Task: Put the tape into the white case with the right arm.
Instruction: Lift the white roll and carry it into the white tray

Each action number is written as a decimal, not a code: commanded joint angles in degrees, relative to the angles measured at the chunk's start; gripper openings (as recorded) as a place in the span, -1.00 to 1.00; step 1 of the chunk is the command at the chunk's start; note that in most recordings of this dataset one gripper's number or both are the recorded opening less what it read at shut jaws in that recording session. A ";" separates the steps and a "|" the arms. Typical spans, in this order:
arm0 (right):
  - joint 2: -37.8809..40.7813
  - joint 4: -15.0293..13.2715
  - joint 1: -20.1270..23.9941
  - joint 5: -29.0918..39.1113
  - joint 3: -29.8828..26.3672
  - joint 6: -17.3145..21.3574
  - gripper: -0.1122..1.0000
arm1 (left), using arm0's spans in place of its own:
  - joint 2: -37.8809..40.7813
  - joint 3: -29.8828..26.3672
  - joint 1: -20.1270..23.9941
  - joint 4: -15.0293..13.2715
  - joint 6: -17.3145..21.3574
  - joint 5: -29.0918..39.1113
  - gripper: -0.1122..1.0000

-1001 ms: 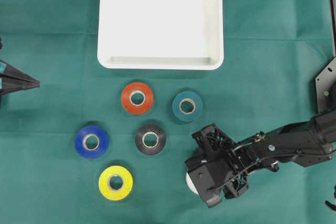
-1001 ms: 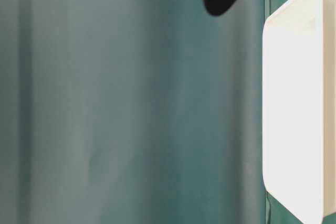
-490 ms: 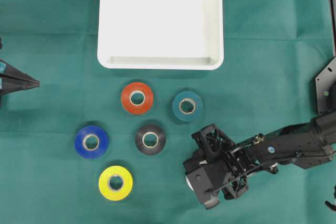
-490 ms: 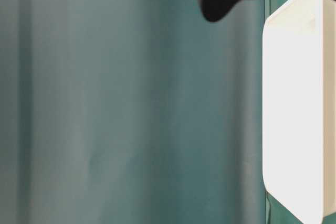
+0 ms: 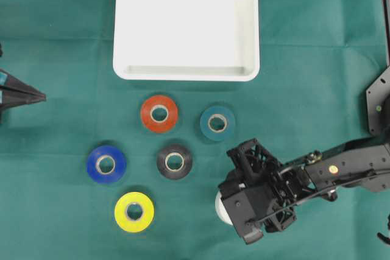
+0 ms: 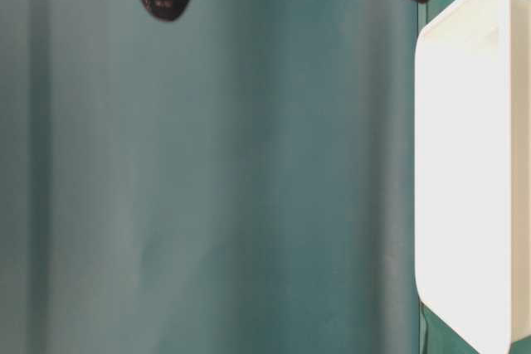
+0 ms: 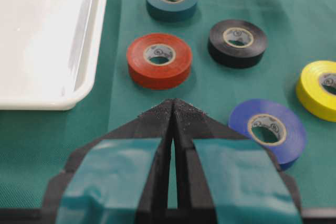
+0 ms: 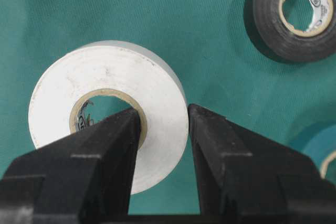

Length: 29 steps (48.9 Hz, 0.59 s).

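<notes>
The green cloth covers the whole work surface. The white case lies flat at the top centre of the overhead view, its long side running left to right; the left wrist view shows one rounded corner of it, and the table-level view shows its rim at the right edge. The right arm reaches in from the right edge toward the lower centre, and its wrist housing covers most of the item beneath it. The right gripper is clamped on the white tape roll: one finger sits inside the core and the other bears on the outer face, pinching the roll wall between them. In the overhead view only a sliver of this roll shows at the left of the housing, well apart from the case. The left gripper is closed, fingertips together, and holds nothing; it sits at the left edge of the overhead view. Five further rolls lie flat on the cloth below the case: the red roll, the teal roll, the black roll, the blue roll and the yellow roll. The black roll lies between the blue roll and the right gripper.
</notes>
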 commanded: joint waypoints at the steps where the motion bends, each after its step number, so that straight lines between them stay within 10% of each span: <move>1: -1.76 -0.09 -2.37 0.00 -1.41 0.18 -0.77 | 0.44 -0.62 0.00 -0.09 0.00 -0.26 -0.79; 15: -2.81 -1.05 -13.36 0.35 -1.76 0.00 -0.77 | 0.44 -0.53 0.00 -0.09 0.00 -0.26 -0.79; 29: -3.52 -8.96 -25.49 -1.76 -3.16 0.00 -0.77 | 0.44 -0.53 0.00 0.00 0.00 -0.26 -0.79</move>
